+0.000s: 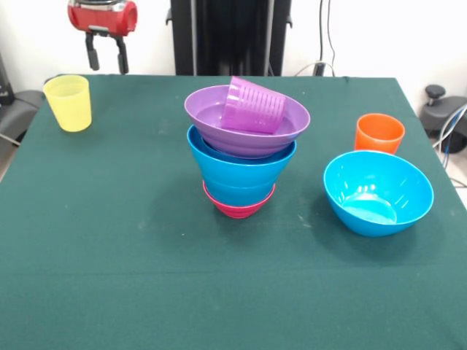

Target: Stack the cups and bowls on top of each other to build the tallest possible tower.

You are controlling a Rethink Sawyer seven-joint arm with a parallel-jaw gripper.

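Note:
The tower stands mid-table: a small magenta bowl at the base, blue bowls nested above it, a wide purple bowl on top. A translucent purple cup lies tilted on its side inside the purple bowl. A translucent yellow cup stands upright at the far left. At the right an orange cup stands upright, with a loose blue bowl in front of it. My gripper hangs open and empty above the table's far left edge, behind and right of the yellow cup.
The green tablecloth covers the whole table. A dark chair sits past the left edge, and cables and a black object lie past the right edge.

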